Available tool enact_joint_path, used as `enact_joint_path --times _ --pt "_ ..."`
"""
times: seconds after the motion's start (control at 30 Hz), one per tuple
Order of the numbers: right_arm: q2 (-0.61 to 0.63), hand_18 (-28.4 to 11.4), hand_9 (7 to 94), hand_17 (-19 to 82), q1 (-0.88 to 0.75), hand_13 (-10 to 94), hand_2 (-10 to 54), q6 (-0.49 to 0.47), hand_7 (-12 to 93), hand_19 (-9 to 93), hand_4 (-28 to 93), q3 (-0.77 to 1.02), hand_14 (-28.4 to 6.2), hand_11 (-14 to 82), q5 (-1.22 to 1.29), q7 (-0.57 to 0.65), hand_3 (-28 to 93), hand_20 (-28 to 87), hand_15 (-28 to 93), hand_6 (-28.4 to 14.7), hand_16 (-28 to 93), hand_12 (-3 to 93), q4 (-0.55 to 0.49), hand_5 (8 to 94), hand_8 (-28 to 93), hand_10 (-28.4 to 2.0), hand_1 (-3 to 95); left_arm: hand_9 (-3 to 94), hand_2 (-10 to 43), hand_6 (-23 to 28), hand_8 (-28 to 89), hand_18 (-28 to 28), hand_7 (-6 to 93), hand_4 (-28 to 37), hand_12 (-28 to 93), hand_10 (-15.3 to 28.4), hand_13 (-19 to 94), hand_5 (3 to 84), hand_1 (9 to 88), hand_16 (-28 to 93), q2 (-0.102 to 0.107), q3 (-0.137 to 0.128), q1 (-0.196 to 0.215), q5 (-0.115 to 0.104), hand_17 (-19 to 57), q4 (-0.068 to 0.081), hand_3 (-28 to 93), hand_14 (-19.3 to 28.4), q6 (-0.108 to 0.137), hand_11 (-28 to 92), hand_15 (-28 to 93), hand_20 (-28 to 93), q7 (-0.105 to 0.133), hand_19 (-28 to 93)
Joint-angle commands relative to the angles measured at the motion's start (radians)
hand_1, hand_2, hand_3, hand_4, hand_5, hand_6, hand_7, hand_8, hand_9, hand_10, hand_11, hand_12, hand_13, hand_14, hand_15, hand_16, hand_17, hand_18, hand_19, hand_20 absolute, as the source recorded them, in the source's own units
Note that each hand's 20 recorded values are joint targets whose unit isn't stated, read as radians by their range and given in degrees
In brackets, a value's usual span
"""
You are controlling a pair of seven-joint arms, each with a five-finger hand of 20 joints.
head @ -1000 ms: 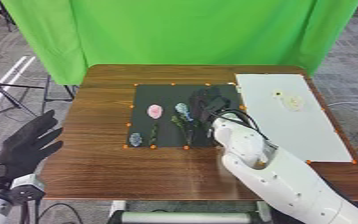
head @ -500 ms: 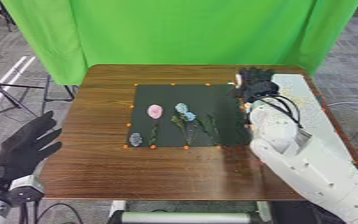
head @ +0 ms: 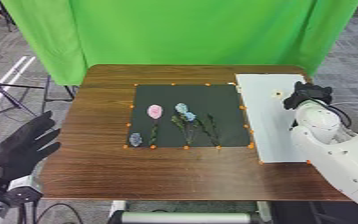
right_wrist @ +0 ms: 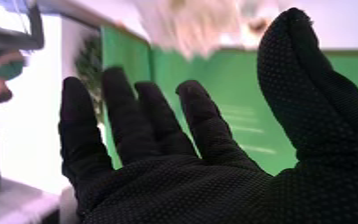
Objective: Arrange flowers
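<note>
In the head view my right hand (head: 309,95) is over the white board's (head: 275,130) right edge. The right wrist view shows the right hand (right_wrist: 175,180) open, fingers spread and thumb apart, with a blurred cream flower (right_wrist: 180,22) beyond the fingertips. On the dark mat (head: 220,95) lie a pink flower (head: 155,111), two light blue flowers (head: 182,108) with green stems, a leafy stem (head: 213,129) and a small grey-blue flower (head: 135,139). A small cream flower (head: 278,94) is on the board. Left of the table, my left hand (head: 20,145) stays open and empty.
Orange dots (head: 186,147) mark the edges of mat and board on the brown wooden table (head: 149,175). A green curtain (head: 193,35) hangs behind the table's far edge.
My right hand has moved from the mat's right side across the board to its right edge, uncovering the mat's right part and the leafy stem. The left hand has not moved.
</note>
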Motion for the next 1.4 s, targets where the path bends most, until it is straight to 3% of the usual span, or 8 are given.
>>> enact_joint_path --times 0.03,0.1,0.17,0.23,0.3,0.4,0.77,1.4 --pt "0.007 -19.3 33.7 9 -0.054 43 -9.5 0.056 23 55 -28 0.019 -9.2 15.1 -0.054 -0.15 88 23 20 -7.7 23 22.4 0.059 27.2 -10 -14.2 29.0 18.4 -0.7 1.3 -10 19.2 18.4 -28.2 19 9.4 13 22.5 24.5 7 -0.009 -0.003 0.011 -0.001 -12.9 -0.006 70 12.1 -0.011 13 16 9 0.0 37" --pt "0.011 -18.5 36.4 11 -0.07 47 -9.5 0.152 26 58 -28 0.017 -7.7 17.6 -0.063 -0.202 88 24 24 -6.7 21 21.3 0.072 28.6 -12 -13.1 30.2 18.4 -0.7 1.3 -10 19.2 18.4 -28.2 19 9.4 14 22.6 24.5 7 -0.01 -0.003 0.012 0.0 -12.9 -0.007 70 12.1 -0.01 13 16 9 0.001 37" --pt "0.017 -17.1 47.6 17 -0.079 59 -9.5 0.246 35 66 -28 0.001 -4.8 27.4 -0.085 -0.241 88 28 34 -2.1 19 20.3 0.08 36.9 -17 -9.3 35.1 18.4 -0.7 1.3 -10 19.2 18.5 -28.3 19 9.4 14 22.6 24.5 7 -0.009 -0.004 0.013 -0.001 -12.9 -0.007 70 12.2 -0.006 13 16 9 0.001 37" --pt "0.021 -16.4 56.2 20 -0.083 66 -9.5 0.304 40 69 -28 -0.007 -2.6 33.5 -0.08 -0.298 86 32 37 0.3 23 22.2 0.081 44.2 -20 -9.0 37.9 18.4 -0.6 1.4 -10 19.2 18.4 -28.3 19 9.4 14 22.6 24.6 7 -0.01 -0.004 0.016 -0.001 -12.9 -0.008 70 12.1 0.002 13 16 9 0.008 37" --pt "0.019 -16.6 70.6 24 -0.096 74 -7.8 0.348 50 72 -28 -0.007 -0.2 24.6 -0.108 -0.315 79 38 37 1.6 32 39.7 0.069 52.2 -7 -6.6 44.2 18.5 -0.7 1.4 -10 19.2 18.5 -28.3 19 9.4 14 22.7 24.6 7 -0.009 -0.002 0.015 -0.001 -12.9 -0.008 70 12.1 0.006 13 16 9 0.012 37" --pt "0.013 -16.6 83.3 30 -0.121 83 -8.2 0.357 54 77 -28 0.009 -0.7 25.0 -0.099 -0.348 79 45 50 2.8 29 50.9 0.009 64.2 -1 -4.9 50.2 18.8 -0.7 1.4 -10 19.2 18.8 -28.3 19 9.4 14 22.9 24.6 7 -0.01 -0.002 0.015 -0.001 -12.8 -0.009 70 12.1 0.003 13 16 9 0.011 37" --pt "-0.092 -17.0 85.9 32 -0.031 84 -9.5 0.393 53 77 -28 -0.124 -0.9 24.0 -0.087 -0.47 81 47 52 2.3 30 53.3 -0.163 68.5 -1 -4.3 50.1 18.9 -0.6 1.4 -10 19.2 18.7 -28.3 19 9.5 14 23.1 24.6 7 0.003 0.016 -0.008 -0.002 -12.8 -0.001 70 12.1 -0.003 13 16 9 0.003 37" --pt "-0.183 -16.5 82.9 28 0.104 80 -9.5 0.344 52 75 -28 -0.304 1.3 21.2 -0.181 -0.387 81 47 47 3.2 39 52.4 0.01 65.4 -1 -5.2 49.2 18.8 -0.6 1.4 -10 19.3 18.5 -28.3 19 9.5 14 23.0 24.6 7 0.0 0.015 -0.004 -0.005 -12.8 0.0 70 12.2 0.002 13 16 9 -0.004 37"
